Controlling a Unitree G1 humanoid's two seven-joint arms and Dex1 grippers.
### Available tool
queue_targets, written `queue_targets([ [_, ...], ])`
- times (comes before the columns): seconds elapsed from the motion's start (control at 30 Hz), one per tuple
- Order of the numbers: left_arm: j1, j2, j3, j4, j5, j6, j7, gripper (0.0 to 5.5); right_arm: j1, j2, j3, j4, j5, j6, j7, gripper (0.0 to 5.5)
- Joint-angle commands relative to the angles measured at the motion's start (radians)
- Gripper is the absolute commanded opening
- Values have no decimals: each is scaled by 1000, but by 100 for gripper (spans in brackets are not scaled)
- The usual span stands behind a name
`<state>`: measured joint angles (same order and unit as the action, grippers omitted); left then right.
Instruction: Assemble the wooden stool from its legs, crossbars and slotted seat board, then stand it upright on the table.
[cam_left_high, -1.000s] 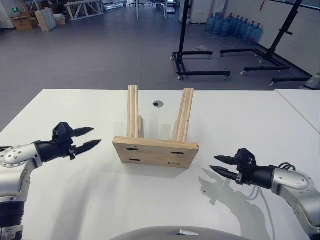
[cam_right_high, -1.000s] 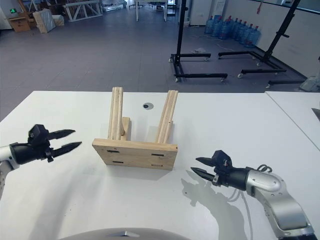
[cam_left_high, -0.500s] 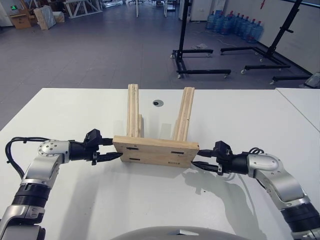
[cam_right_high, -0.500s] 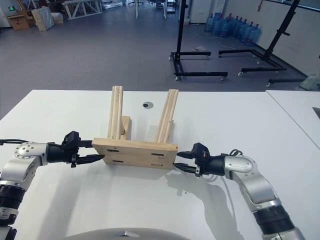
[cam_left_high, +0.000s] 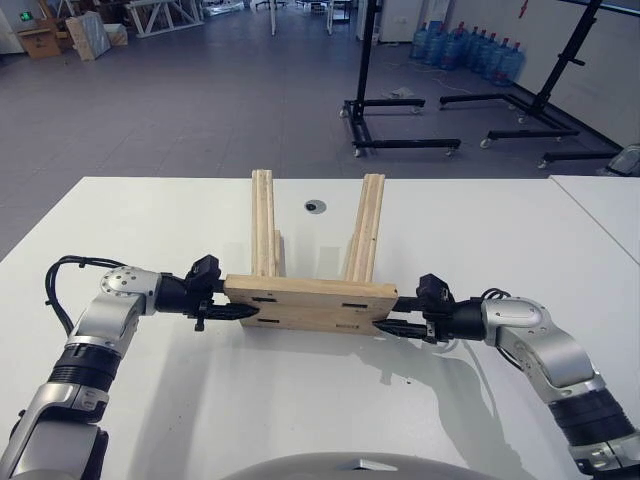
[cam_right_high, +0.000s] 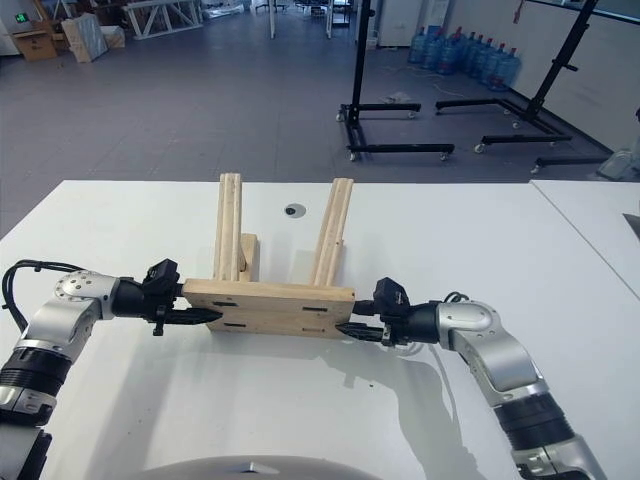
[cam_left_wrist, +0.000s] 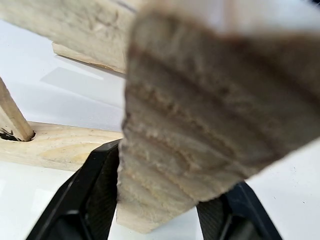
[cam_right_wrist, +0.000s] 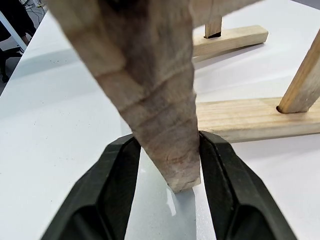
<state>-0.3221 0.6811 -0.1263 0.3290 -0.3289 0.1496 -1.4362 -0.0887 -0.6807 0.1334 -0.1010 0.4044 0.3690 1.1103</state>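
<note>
Table (cam_left_high: 200, 400) — grommet (cam_left_high: 316, 207) behind stool (cam_left_high: 310, 302), black racks (cam_left_high: 367, 70) beyond.

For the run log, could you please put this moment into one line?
stool: on side | left gripper: shut on seat board | right gripper: shut on seat board

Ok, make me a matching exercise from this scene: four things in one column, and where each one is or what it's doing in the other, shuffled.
Things
1. left gripper
2. right gripper
3. stool legs
4. round hole

Places or states
A. beyond the seat board, between the two legs
B. jaws shut on the seat board's right end
C. stretching away from the robot, behind the seat board
D. jaws shut on the seat board's left end

Pairs: 1-D, 2-B, 3-C, 4-A
</note>
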Motion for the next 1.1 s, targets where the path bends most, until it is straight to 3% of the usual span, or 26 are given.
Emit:
queue_targets([
  [0.03,8,-4,-20,26,34,30,20,193,-10,19,45,4,-3,16,29,158],
  [0.2,12,-5,34,-65,-76,191,26,193,-26,36,4,-36,97,125,22,157],
  [0.3,-46,-26,143,-233,-297,528,107,193,-80,88,-179,-116,504,485,-86,157],
  [0.37,-142,-70,266,-312,-520,794,268,193,-96,86,-284,-139,877,608,-248,157],
  [0.43,-220,-127,371,-341,-732,953,457,191,-76,77,-322,-162,1199,581,-449,157],
  [0.53,-267,-205,430,-361,-984,966,778,183,-48,97,-310,-218,1494,436,-721,156],
  [0.67,-322,-314,406,-379,-1257,806,1348,163,-74,226,-307,-258,1559,265,-1040,150],
  [0.77,-343,-370,402,-375,-1345,706,1631,149,-109,282,-319,-205,1513,188,-1232,149],
  [0.97,-332,-472,449,-296,-1257,594,1880,136,-147,326,-333,-56,1342,135,-1353,149],
  [1.07,-340,-506,464,-270,-1245,555,1947,136,-181,342,-341,-24,1329,114,-1378,220],
  [1.1,-344,-517,469,-258,-1238,539,1968,136,-193,353,-347,-22,1335,109,-1385,220],
])
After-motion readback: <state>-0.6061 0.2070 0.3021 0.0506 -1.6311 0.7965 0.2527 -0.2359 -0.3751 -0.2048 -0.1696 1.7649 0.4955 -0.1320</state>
